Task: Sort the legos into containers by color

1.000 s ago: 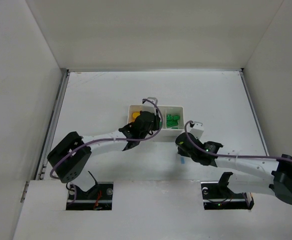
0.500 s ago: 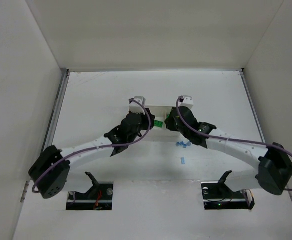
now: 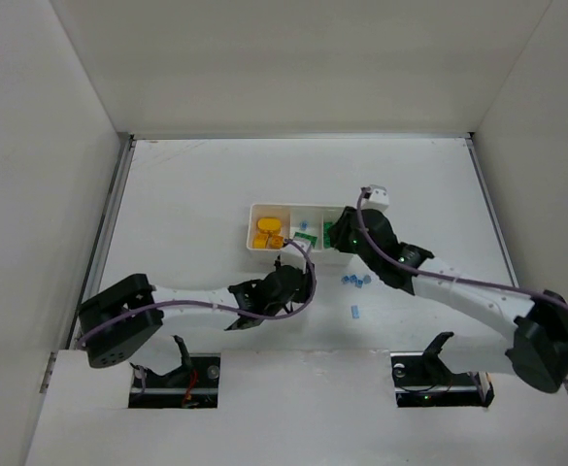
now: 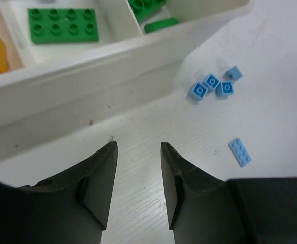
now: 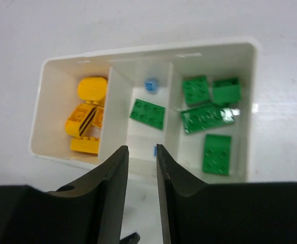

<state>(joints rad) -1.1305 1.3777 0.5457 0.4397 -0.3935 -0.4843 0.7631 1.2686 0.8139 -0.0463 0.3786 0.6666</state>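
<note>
**Item 1.** White three-compartment tray (image 3: 264, 206), near the middle of the surface (image 3: 186, 184), its long side running left to right.
- Left compartment: yellow-orange bricks (image 5: 86, 122), heaped together.
- Middle compartment: one flat green plate (image 5: 147, 113), and two small light blue bricks, one at the far wall and one close to the near wall, apart from the plate.
- Right compartment: green bricks (image 5: 209, 119), several, some overlapping.

**Item 2.** Loose light blue bricks (image 4: 214, 85), four in a tight cluster. They lie on the surface outside the tray, just off its near right corner.

**Item 3.** Flat light blue plate (image 4: 239, 152), alone on the surface. It is apart from the cluster and closer to the arm bases.

**Item 4.** Left pincer (image 4: 136, 147), low over the surface on the tray's near side, pointing toward its near wall. The fingers are parted by a narrow gap with nothing between them.

**Item 5.** Right pincer (image 5: 142, 150), above the tray and tilted, pointing left, over the right compartment. The fingers are slightly apart and no brick is held.
</note>
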